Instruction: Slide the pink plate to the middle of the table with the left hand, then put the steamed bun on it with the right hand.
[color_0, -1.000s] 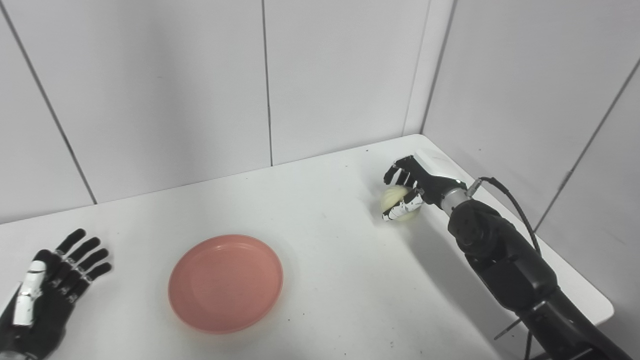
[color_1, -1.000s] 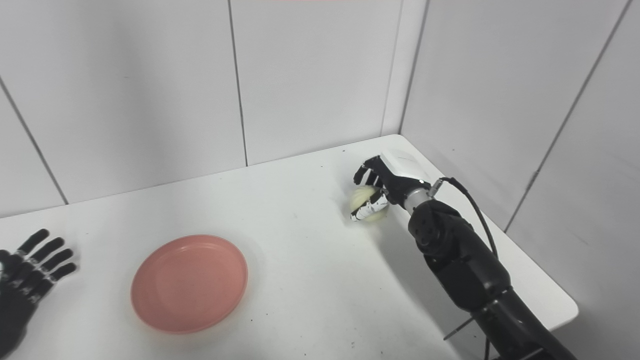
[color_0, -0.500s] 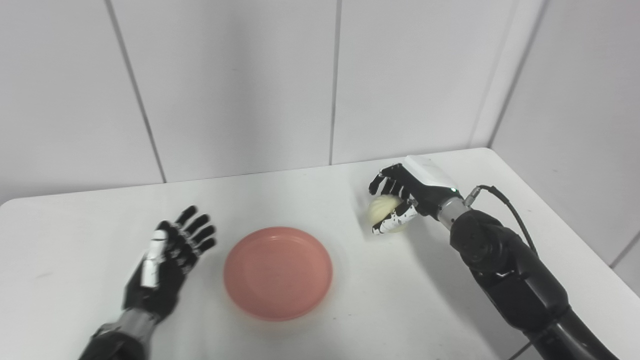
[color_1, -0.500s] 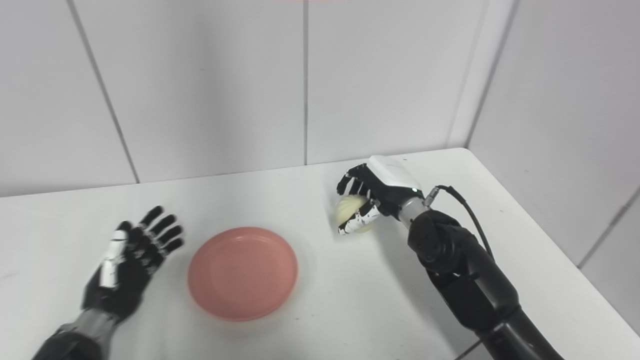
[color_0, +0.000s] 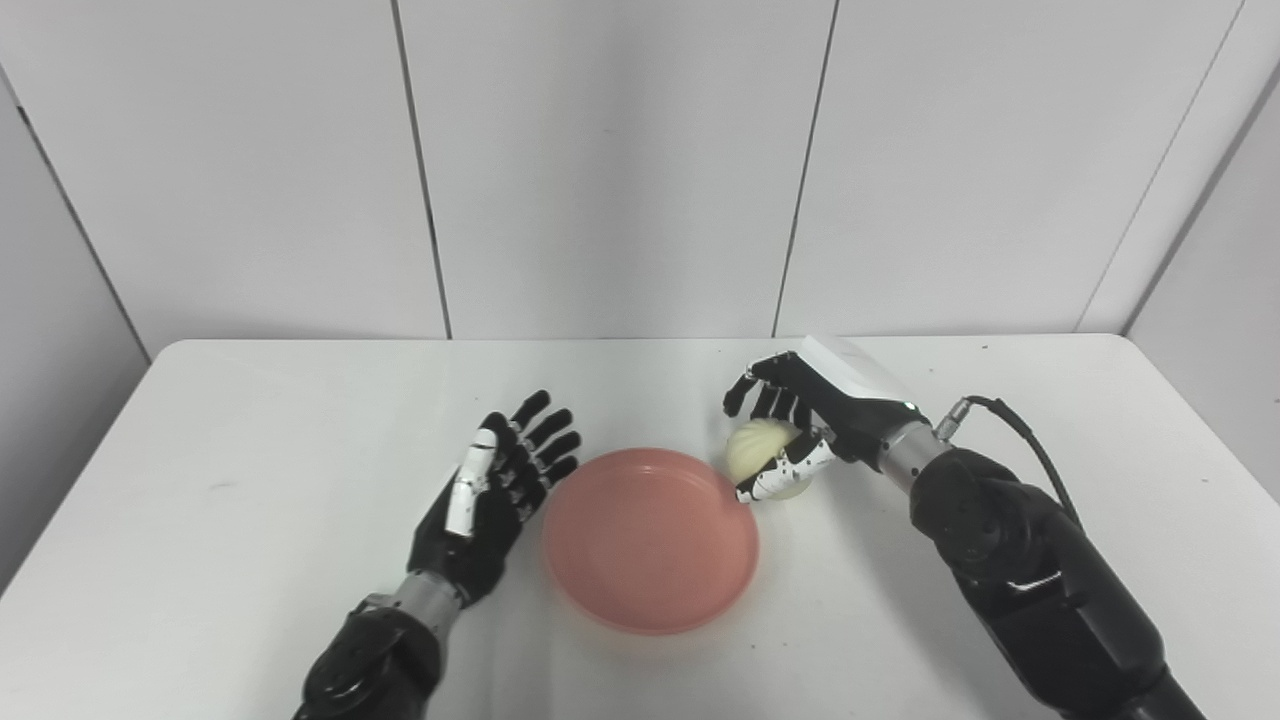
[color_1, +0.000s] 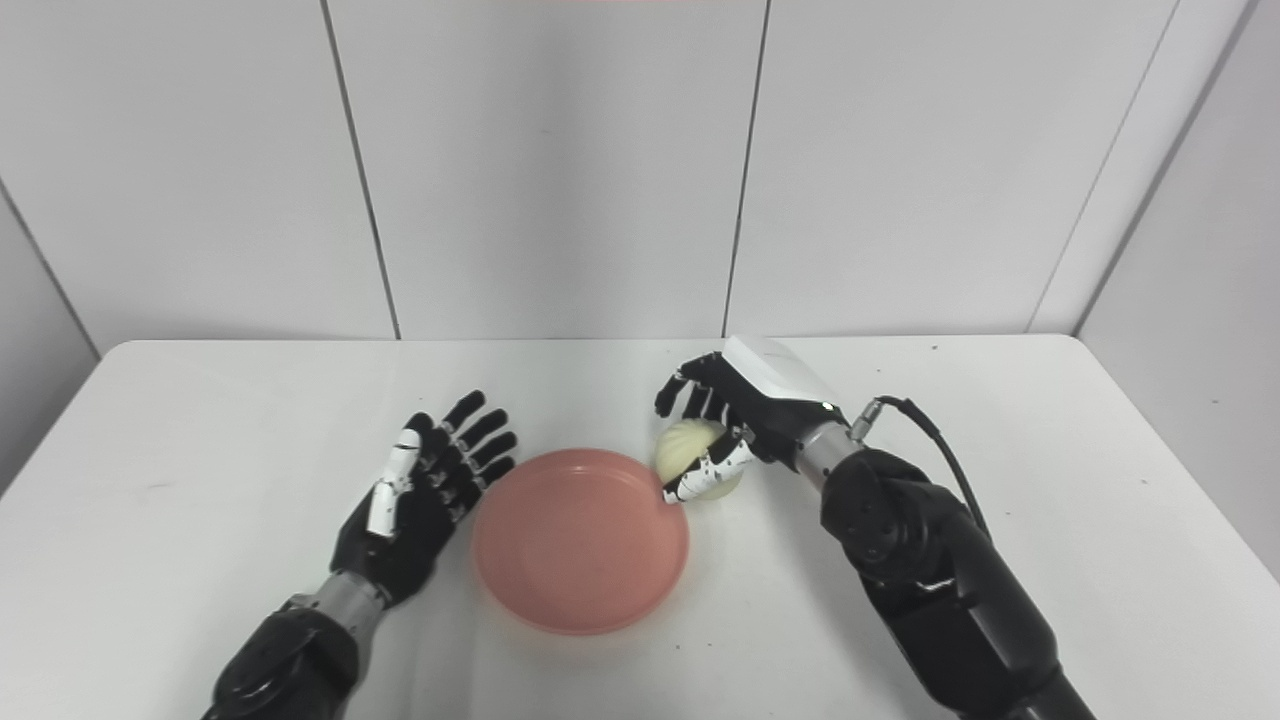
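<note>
Fingers of left hand: spread, straight, holding nothing, just beside far-left rim of pink plate; contact with rim not determinable. Fingers of right hand: curled over and around steamed bun, thumb underneath, bun clasped. Then, largest to smallest. White table: bears everything listed. Grey panelled wall: beyond far edge of plate. Right arm: black, cabled, entering to right of plate. Left arm: entering to near left of plate. Pink plate: flat, empty, seemingly about mid-table; slide step judged done. Steamed bun: pale, round, at far-right rim of plate, thumb tip touching or overlapping that rim; lifted or resting on table, not determinable. Step in hand, by judgement: carrying bun to plate. Next move, by judgement: short travel toward plate centre, lowering, opening of fingers, withdrawal upward; left hand best kept clear of plate.
</note>
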